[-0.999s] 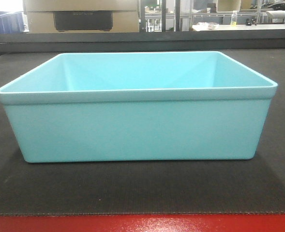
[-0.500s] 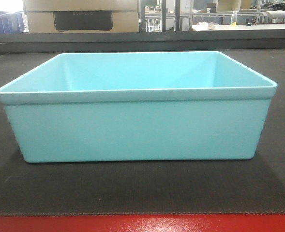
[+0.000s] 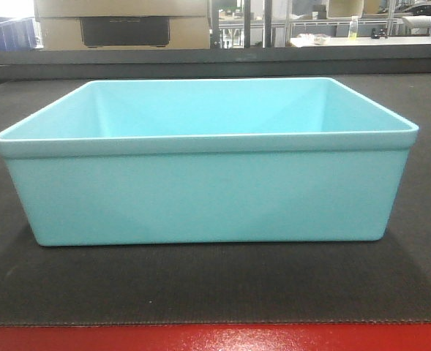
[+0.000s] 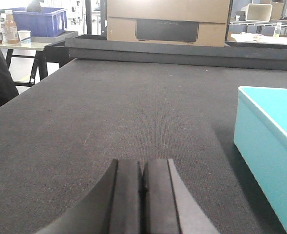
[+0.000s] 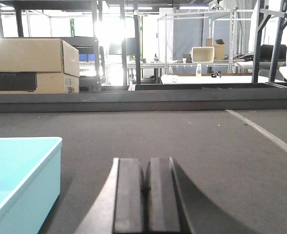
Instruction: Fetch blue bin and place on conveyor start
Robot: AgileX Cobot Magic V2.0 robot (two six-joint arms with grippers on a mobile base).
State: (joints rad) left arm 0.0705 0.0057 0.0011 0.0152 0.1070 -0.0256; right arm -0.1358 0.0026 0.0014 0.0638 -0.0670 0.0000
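From my remote station, the left wrist view showed the left end effector (image 4: 142,195) low over the belt, its two thick black rubbery pads pressed flat together with nothing between them. Far left in that view sat a dark royal-blue bin (image 4: 36,22) on a pale table, with a bottle (image 4: 9,28) and a small white cup (image 4: 24,36) beside it. Ahead lay the conveyor start (image 4: 114,117), a broad, flat, dark grey belt with a fine woven grain, bounded at the back by a raised dark rail (image 4: 182,48). A brown cardboard box (image 4: 167,22) with a black panel stood behind that rail.

In the front view, the blue bin (image 3: 208,190) rested squarely on the belt (image 3: 200,285), just behind the glossy red front strip (image 3: 215,338). It was a smooth, light turquoise plastic tub, rectangular, wide and shallow, with tapered walls, rounded lower corners and a rolled rim. I saw nothing inside it. Neither end effector touched it: its corner showed at the right edge of the left wrist view (image 4: 270,146) and at the lower left of the right wrist view (image 5: 21,180).

The right end effector (image 5: 147,195) also hung low over the belt, pads closed against each other and empty. To its right a thin pale seam (image 5: 265,131) ran diagonally across the textured surface, and metal-framed shelving (image 5: 206,48) stood in the background.
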